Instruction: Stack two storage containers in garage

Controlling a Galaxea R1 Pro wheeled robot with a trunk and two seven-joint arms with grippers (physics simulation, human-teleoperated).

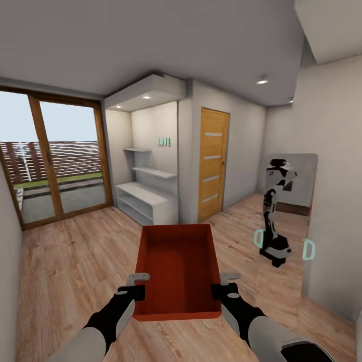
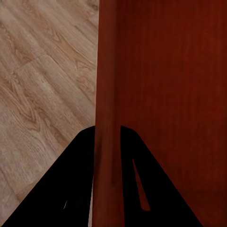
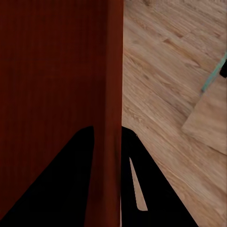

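Container (image 1: 177,271) gripped by both grippers' fingers above wood-plank flooring (image 1: 70,261).

No text can be read. A small green sign (image 1: 164,142) hangs on the alcove wall above the shelves (image 1: 151,172), but its characters are too blurred to make out.
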